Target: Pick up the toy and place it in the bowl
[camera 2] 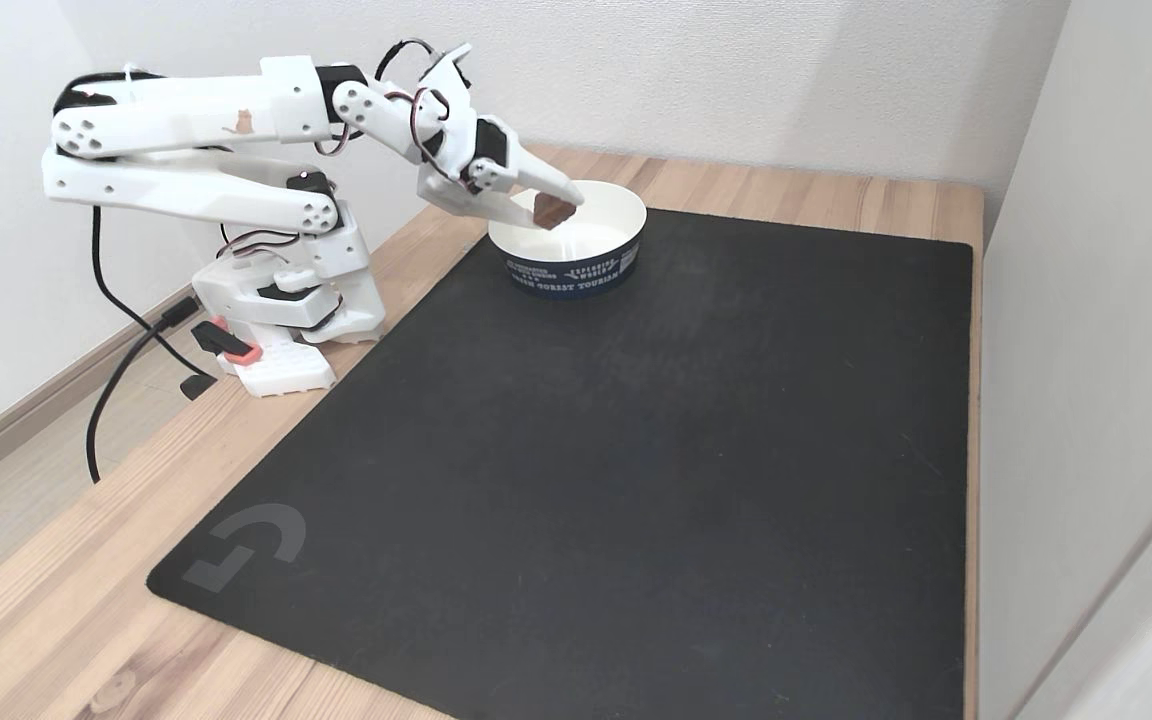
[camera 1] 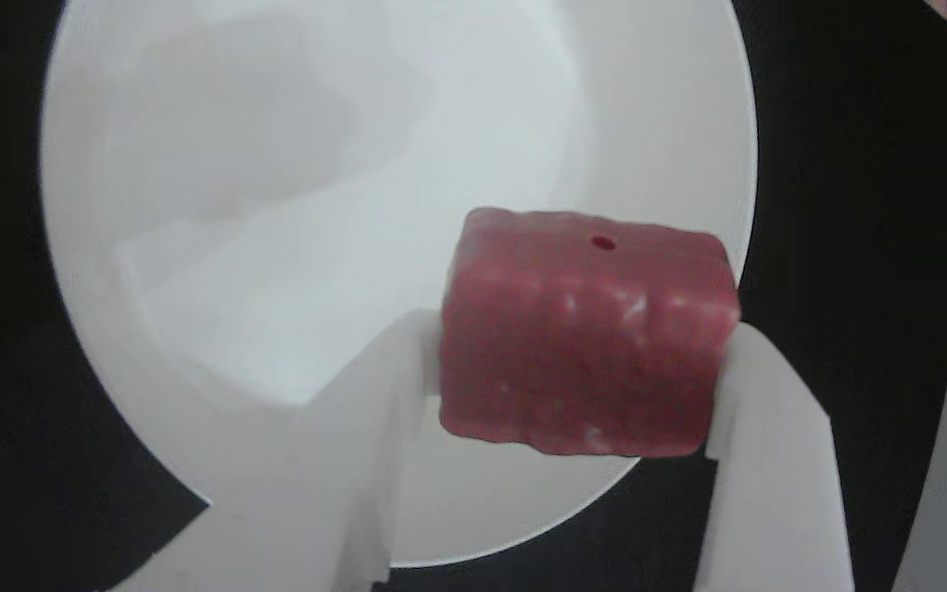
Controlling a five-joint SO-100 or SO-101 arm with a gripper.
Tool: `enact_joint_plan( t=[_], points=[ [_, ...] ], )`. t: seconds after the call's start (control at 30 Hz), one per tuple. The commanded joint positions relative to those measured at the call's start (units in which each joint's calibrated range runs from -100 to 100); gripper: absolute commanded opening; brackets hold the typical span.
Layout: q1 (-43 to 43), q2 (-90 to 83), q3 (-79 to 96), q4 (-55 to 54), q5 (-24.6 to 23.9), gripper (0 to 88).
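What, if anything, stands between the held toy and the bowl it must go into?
Nothing visible does. The claw grips the toy directly above the open bowl, whose white inside lies bare beneath it; the fixed view shows the toy over the rim too.

Arm (camera 2: 236,160) folded, reaching forward; gripper (camera 2: 558,212) clamped on toy (camera 1: 584,333).

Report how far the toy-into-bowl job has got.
Pickup looks done: the gripper is shut on the toy, lifted off the black mat. In hand: the fixed view shows it held over the bowl. Left: open the fingers and drop it in.
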Motion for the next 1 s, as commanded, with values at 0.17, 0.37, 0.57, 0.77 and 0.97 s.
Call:
enact_joint_plan(
  t=[0.17, 0.37, 0.57, 0.77, 0.97],
  points=[
    [-0.31, -0.62, -0.02, 0.75, -0.09, 24.0],
    [-0.22, -0.7, -0.02, 2.78, -0.14, 25.5],
    [-0.22, -0.7, -0.11, 2.02, -0.14, 24.9],
    [0.61, -0.87, -2.1, -2.38, -0.09, 16.0],
    [7.47, -6.79, -5.88, -8.4, 0.44, 2.5]
  ],
)
